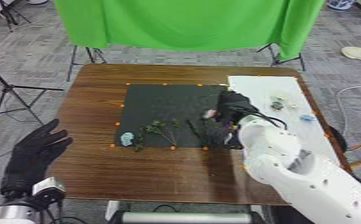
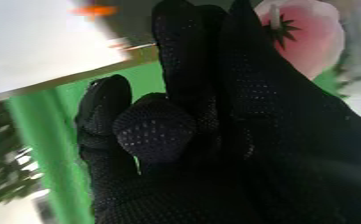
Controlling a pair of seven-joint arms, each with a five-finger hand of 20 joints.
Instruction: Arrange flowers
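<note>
My left hand point(image 1: 41, 145) is over the table's left edge, its fingers relaxed and apart. Over the right part of the black mat point(image 1: 150, 102), by the white board, is my right hand point(image 1: 234, 102). A pink flower point(image 1: 210, 114) is close beside it. In the right wrist view the pink flower point(image 2: 314, 37), its green base showing, is right against my right hand point(image 2: 221, 115); whether it is held is hidden. Thin green stems point(image 1: 168, 132) and a pale blue flower point(image 1: 127, 138) lie along the mat's near edge.
The white board point(image 1: 256, 90) covers the table's right side, with pale flowers point(image 1: 279, 105) and a small blue piece point(image 1: 307, 118) on it. Bare brown wood point(image 1: 141, 172) lies nearest the robot. Behind the table hangs a green cloth point(image 1: 185, 25).
</note>
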